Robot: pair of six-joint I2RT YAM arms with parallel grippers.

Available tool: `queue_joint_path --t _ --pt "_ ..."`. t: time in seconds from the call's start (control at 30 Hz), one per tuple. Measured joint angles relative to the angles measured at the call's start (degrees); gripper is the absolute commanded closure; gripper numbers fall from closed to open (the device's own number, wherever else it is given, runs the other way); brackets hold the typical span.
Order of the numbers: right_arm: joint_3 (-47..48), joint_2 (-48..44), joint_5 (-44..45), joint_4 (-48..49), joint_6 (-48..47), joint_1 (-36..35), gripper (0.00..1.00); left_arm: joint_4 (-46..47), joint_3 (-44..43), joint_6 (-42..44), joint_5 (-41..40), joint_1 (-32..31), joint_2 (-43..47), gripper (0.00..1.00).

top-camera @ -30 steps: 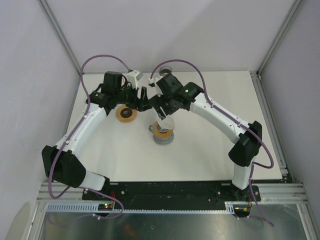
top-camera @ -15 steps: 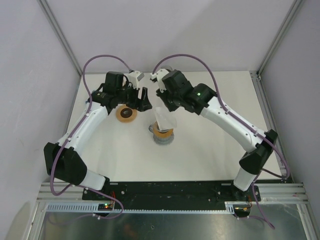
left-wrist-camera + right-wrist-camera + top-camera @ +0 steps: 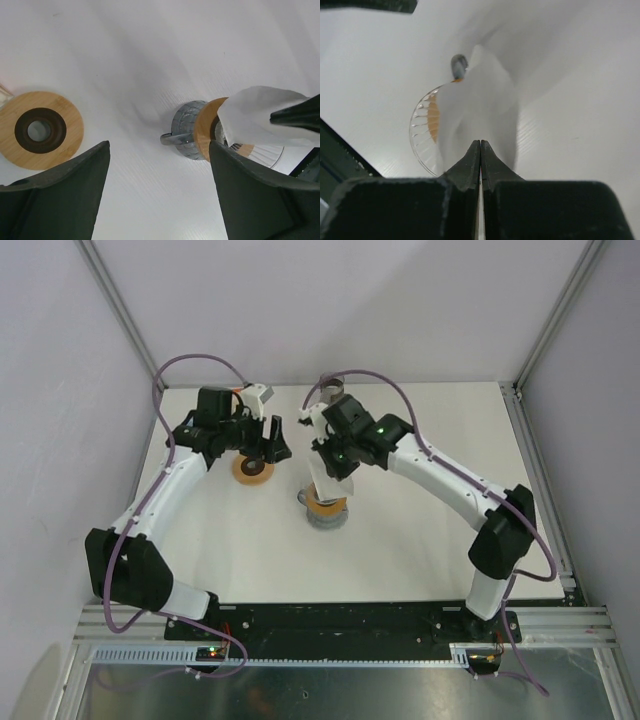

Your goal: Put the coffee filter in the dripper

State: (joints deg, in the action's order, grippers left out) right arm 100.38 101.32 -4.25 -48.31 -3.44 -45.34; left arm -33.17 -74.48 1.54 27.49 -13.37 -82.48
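Down comes my right gripper again, closer over the dripper than half a second ago, and that arm's shoulder and elbow have swung inward, toward the middle of the worktop. On the other side, my left gripper has drawn back and to the left, away from the centre. The dripper and the wooden ring sit exactly where they were.

Now the count. One coffee filter, white and crumpled, pinched in my right gripper. The right wrist view shows both fingers pressed flat together on the paper, clenched tight on it, with the filter fanning out beyond the tips. Its far end lies across the dripper's ribbed glass wall. Whether the paper sits down inside the cone or only rests at the mouth, I cannot tell.

One dripper, upright near the middle of the worktop: clear ribbed glass, a wooden collar and a grey base with a small handle. From the left wrist view, the filter covers most of its mouth.

One wooden ring with a dark centre and a hole through it, flat on the worktop, just beside the dripper on its left and apart from it.

Two grippers. My left gripper is spread wide with nothing between the fingers, hovering above the ring and well clear of the paper.
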Motion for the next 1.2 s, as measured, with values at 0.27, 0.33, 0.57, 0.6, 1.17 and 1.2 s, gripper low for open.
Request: queue_joint_path --t 0.27,0.33,0.57,0.6,1.17,1.2 --pt "-2.1 2.6 1.7 -0.4 -0.3 -5.3 1.00 0.1 1.7 0.6 1.4 2.7 1.0 0.15" --pt "-3.0 3.1 4.1 0.0 -0.9 -7.2 1.00 0.1 1.7 0.6 1.7 3.9 1.2 0.15" --pt "-3.7 6.5 10.1 0.8 -1.6 -9.7 1.00 0.1 2.2 0.5 3.2 5.7 1.5 0.15" --pt "-3.7 7.2 10.5 0.9 -1.6 -9.4 1.00 0.1 2.4 0.5 3.4 5.7 1.5 0.15" --pt "-6.9 8.8 6.5 3.9 -1.1 -5.3 1.00 1.6 5.9 -4.3 7.1 3.3 2.3 0.20" --pt "-6.9 8.8 6.3 3.9 -1.0 -5.2 1.00 1.8 6.1 -5.2 7.1 3.2 2.3 0.22"
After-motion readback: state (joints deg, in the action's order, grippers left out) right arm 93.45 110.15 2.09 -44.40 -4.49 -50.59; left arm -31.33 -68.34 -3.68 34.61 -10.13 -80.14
